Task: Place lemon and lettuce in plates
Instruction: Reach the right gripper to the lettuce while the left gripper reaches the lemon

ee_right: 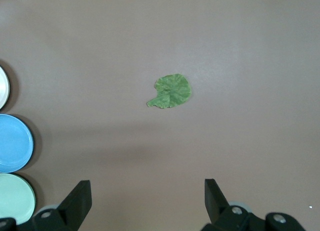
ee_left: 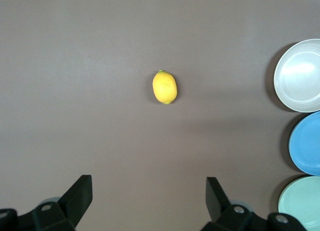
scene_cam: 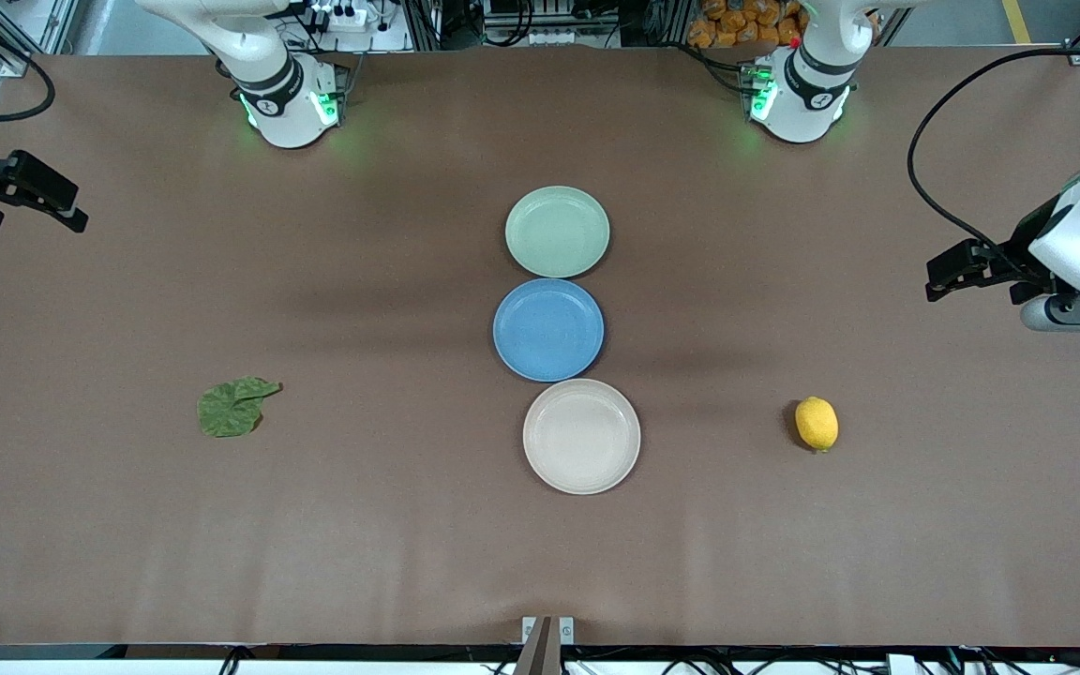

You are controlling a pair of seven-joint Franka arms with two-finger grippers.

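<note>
Three plates sat in a row mid-desk [scene_cam: 127,562]: mint plate [scene_cam: 557,232] farthest from the front camera, blue plate [scene_cam: 547,329] between, cream plate [scene_cam: 581,435] nearest. The lemon [scene_cam: 817,424] lay toward the left arm's end, the lettuce [scene_cam: 232,407] toward the right arm's end. The left claw [ee_left: 149,196] hung wide open above the lemon. The right claw [ee_right: 147,196] hung wide open above the lettuce
</note>
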